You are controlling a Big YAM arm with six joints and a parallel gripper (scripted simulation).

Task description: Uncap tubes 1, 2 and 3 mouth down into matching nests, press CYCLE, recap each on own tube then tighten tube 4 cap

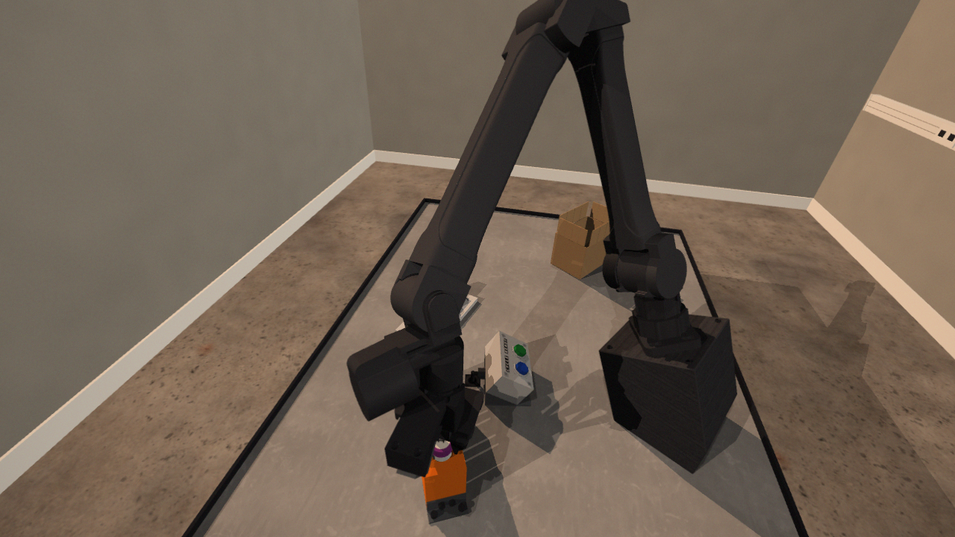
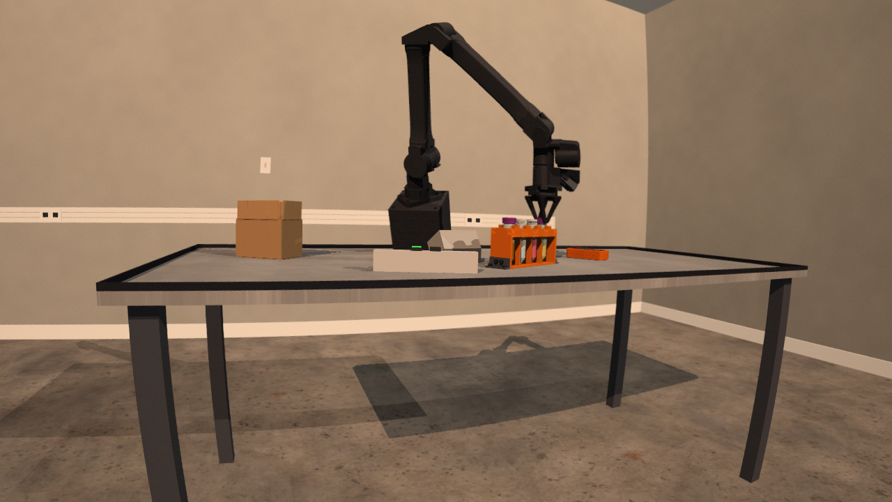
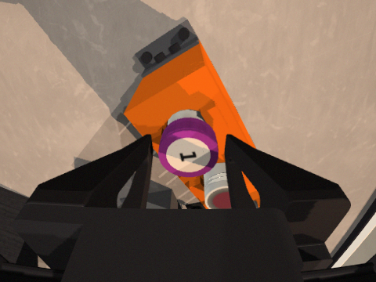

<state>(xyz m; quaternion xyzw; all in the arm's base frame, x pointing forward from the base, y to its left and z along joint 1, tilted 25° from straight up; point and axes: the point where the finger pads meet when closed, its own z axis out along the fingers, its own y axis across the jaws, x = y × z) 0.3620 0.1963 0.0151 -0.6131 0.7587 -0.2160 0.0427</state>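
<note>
The purple cap of tube 1 (image 1: 442, 453) (image 3: 189, 150) sits on its tube in the orange decapping station (image 1: 445, 482) (image 3: 168, 92) (image 2: 500, 248). My gripper (image 3: 188, 142) (image 2: 543, 221) is open around this cap, with a gap on both sides in the wrist view. Tube 2 (image 3: 218, 187) (image 2: 532, 222) stands uncapped, red inside. Tube 3 (image 2: 521, 222) also shows no purple cap. The purple cap of tube 4 (image 2: 509, 220) is on. The white cap tray (image 2: 424, 262) (image 1: 470, 306) has its green lamp (image 2: 416, 247) lit. Its nests are hidden.
The key housing (image 1: 497, 377) (image 2: 453, 239) with the green READY key (image 1: 520, 350) and blue CYCLE key (image 1: 521, 368) stands near the station, towards the arm's base. A cardboard box (image 1: 575, 255) (image 2: 267, 237) stands farther off. A low orange object (image 2: 587, 254) lies beyond the station.
</note>
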